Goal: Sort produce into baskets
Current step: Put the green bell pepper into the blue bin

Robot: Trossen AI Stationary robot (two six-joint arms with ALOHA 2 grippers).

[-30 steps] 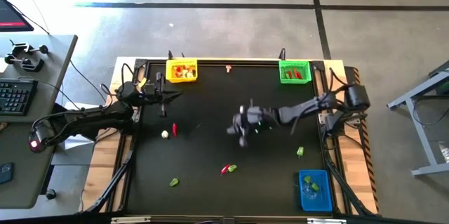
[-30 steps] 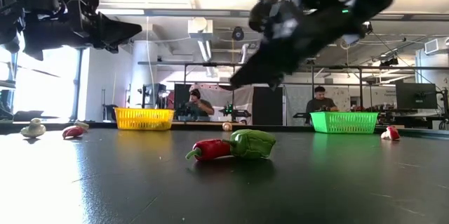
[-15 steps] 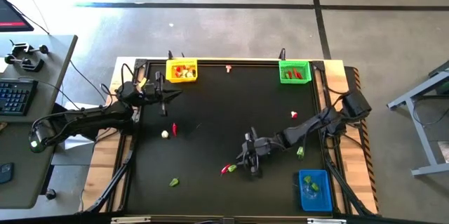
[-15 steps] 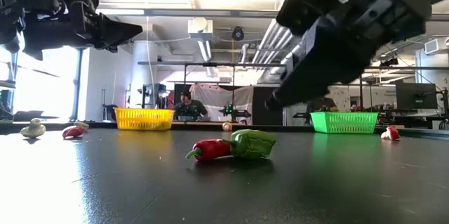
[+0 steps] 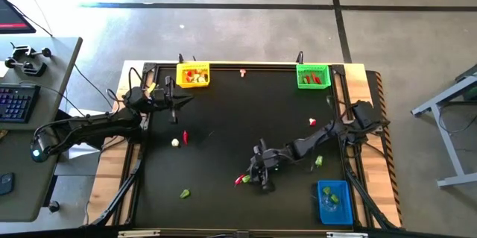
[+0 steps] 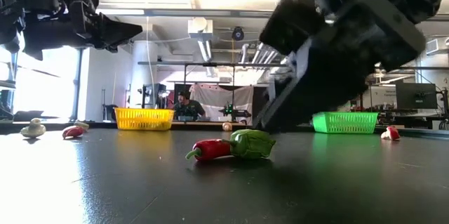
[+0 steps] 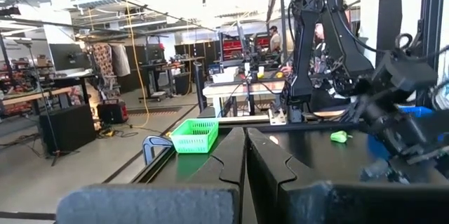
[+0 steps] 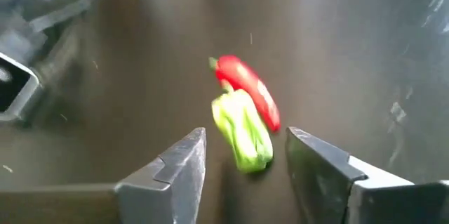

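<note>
A red chilli (image 8: 249,90) and a green pepper piece (image 8: 242,131) lie side by side, touching, on the black table near its front middle (image 5: 242,180). My right gripper (image 8: 245,157) hangs open just above them, a finger on either side of the green piece, touching nothing. My left gripper (image 7: 245,157) is shut and waits at the table's far left (image 5: 175,98). The yellow basket (image 5: 193,74) and green basket (image 5: 313,76) stand at the far edge, the blue basket (image 5: 334,201) at the near right. More produce lies scattered on the table.
Loose pieces lie on the table: a red one (image 5: 185,137) and a white bulb (image 5: 175,142) at the left, a green one (image 5: 184,192) near the front, a green one (image 5: 319,161) and a red-white one (image 5: 312,121) at the right. People sit beyond the table.
My right gripper has swung from the table's middle toward the near edge and come down over the red chilli and green piece, and its fingers have opened. The produce has not moved.
</note>
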